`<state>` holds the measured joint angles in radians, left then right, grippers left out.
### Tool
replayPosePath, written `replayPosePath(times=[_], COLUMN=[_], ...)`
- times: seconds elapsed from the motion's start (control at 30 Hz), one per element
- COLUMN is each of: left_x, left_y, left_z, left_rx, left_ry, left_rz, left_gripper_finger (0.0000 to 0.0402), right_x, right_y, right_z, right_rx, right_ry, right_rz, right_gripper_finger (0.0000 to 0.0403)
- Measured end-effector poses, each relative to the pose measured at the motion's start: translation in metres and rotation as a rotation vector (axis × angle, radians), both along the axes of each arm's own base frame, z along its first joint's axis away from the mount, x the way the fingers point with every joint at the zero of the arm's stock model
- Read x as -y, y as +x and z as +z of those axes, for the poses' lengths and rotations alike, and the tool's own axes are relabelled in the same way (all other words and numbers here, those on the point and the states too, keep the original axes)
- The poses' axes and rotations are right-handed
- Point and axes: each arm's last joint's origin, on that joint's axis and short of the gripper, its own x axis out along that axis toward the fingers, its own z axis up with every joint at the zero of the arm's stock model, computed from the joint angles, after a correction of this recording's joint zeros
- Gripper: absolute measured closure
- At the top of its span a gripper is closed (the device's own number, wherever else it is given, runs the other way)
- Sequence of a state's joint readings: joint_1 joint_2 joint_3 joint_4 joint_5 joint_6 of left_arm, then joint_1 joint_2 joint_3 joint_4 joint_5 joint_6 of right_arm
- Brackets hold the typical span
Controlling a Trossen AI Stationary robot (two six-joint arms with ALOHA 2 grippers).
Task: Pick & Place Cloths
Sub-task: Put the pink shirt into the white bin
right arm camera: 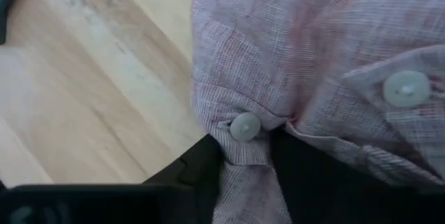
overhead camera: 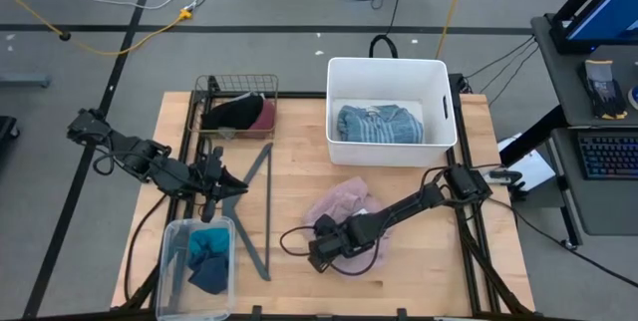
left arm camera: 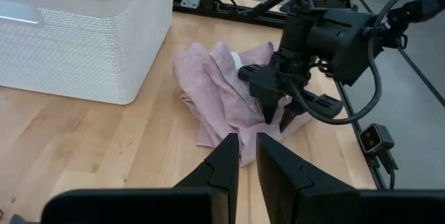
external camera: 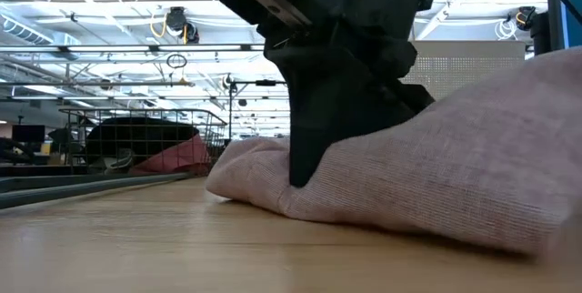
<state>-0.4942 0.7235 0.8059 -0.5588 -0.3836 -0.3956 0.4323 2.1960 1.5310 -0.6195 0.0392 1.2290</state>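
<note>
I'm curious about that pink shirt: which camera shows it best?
The left wrist view: the whole pink shirt shows, right hand on it. High view shows it small, low view only a bulging edge, right wrist view just buttons and fabric.

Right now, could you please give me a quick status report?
Right pincer pinching pink shirt on table. Left pincer shut, waiting beside wire basket. Nothing in the way.

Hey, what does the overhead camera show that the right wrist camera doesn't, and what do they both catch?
Only the high view shows the white tub holding a blue striped top, the wire basket, the clear bin and the left claw. Only the right wrist view shows the shirt's white buttons and fabric pinched between the right claw's fingers. Both show the pink shirt on the wooden table.
</note>
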Motion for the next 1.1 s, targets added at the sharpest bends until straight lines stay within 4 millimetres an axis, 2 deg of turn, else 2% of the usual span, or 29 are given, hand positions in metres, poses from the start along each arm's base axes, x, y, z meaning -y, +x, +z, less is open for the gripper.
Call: replayPosePath(times=[0.3, 0.43, 0.67, 0.8, 1.1], left_x=[0.0, 0.0, 0.0, 0.0, 0.0], left_y=[0.0, 0.0, 0.0, 0.001, 0.001], left_z=[0.0, 0.0, 0.0, 0.001, 0.001], left_rx=[0.0, 0.001, 0.006, 0.011, 0.014], left_ry=[-0.001, 0.0, 0.003, 0.0, -0.002], left_rz=[0.003, 0.006, 0.008, 0.008, 0.008], left_gripper_finger=[0.0353, 0.0353, 0.0353, 0.0353, 0.0353], right_x=[-0.006, -0.014, -0.018, -0.012, 0.004], right_y=[-0.003, 0.003, 0.011, 0.012, 0.016], right_z=[-0.001, 0.016, 0.071, 0.119, 0.187], right_rx=[-0.016, 0.094, 0.404, 0.615, 1.031], right_ry=[0.055, 0.13, 0.15, 0.157, 0.109], right_rz=[-0.015, 0.038, 0.178, 0.215, 0.257], right_gripper_finger=[0.0385, 0.039, 0.0395, 0.0395, 0.0395])
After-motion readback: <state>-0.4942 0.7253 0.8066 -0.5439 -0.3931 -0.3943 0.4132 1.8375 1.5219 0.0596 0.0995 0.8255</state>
